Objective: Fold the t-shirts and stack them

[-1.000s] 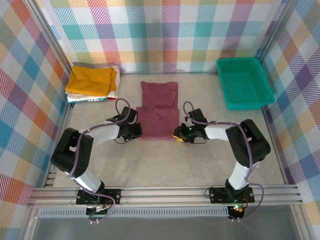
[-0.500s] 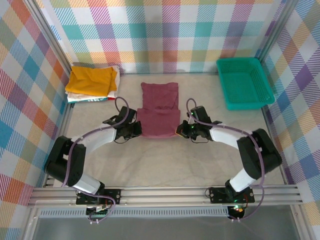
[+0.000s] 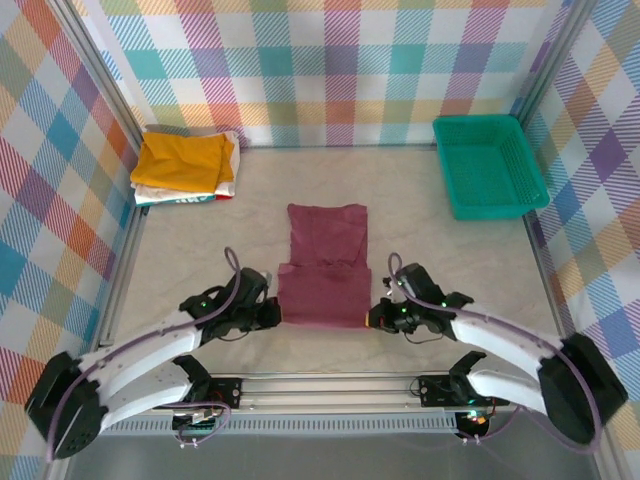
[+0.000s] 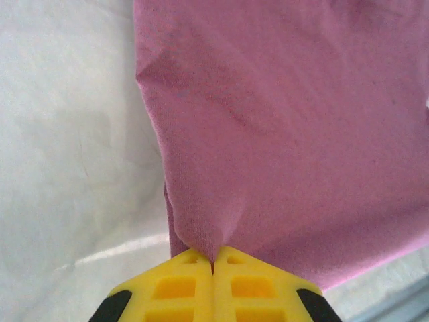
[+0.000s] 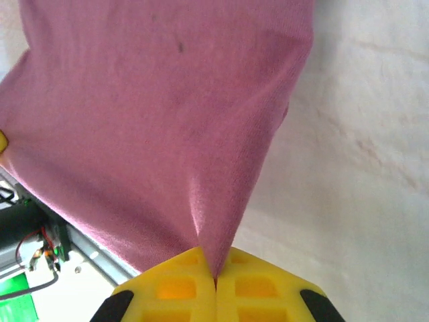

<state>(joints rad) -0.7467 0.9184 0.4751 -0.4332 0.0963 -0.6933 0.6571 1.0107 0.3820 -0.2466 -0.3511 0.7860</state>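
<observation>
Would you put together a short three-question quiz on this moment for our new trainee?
1. True or false: the left gripper and the right gripper are each shut on a near corner of the maroon t-shirt.
2. Where does the teal basket sit? A: far right corner. B: far left corner. C: between the arms.
3. Fill in: the folded shirt lying topmost at far left is ___ in colour.
Key: 1 true; 2 A; 3 mustard-yellow.
</observation>
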